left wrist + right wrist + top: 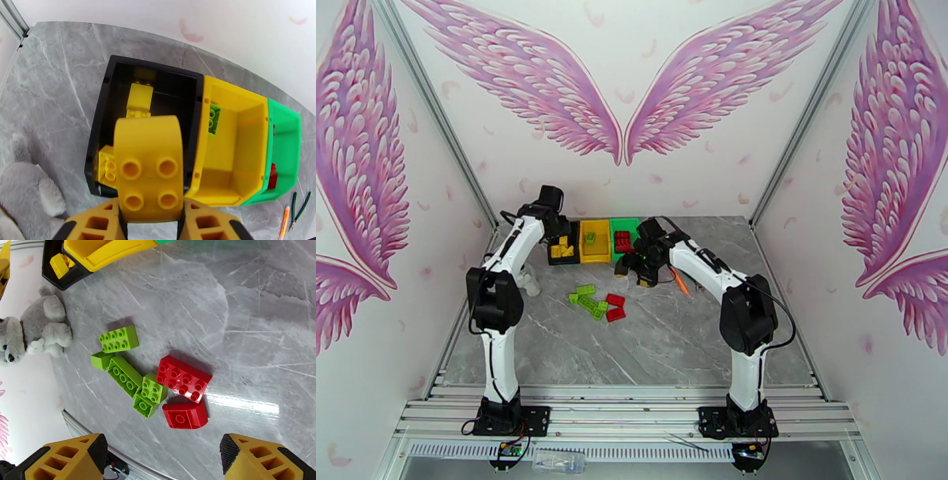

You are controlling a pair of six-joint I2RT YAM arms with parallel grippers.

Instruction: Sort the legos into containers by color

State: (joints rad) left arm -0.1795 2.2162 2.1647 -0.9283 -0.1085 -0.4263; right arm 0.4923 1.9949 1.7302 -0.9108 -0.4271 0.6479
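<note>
Clamped between the yellow fingers of the left pincer (152,221): a curved yellow brick (149,158), four studs toward the lens, jaws closed snug on its sides. Held over the near wall of the black bin (103,118), with more yellow legos (139,96) lying inside. Joined alongside, the yellow bin (237,173) with one light green lego (213,118) against its wall, then the green bin (290,130) with red legos (272,175) in a corner.

Grey marbled worktop (671,347) between white walls painted with pink wings (620,95); metal rails (632,410) along the near edge.

Left arm upright from its base, elbow bent, forearm reaching to the bins at the far left. Right arm folded inward, wrist tipped down near the green bin; right pincer (164,457) spread wide, gripping nothing, looking onto a loose pile of five green bricks (124,374) and two red bricks (183,378) mid-worktop, apart from the bins.

Plush husky (35,330) by the left edge, near the black bin. Orange stick (679,280) just left of the right forearm. Bare marble on the pile's near and right sides.
</note>
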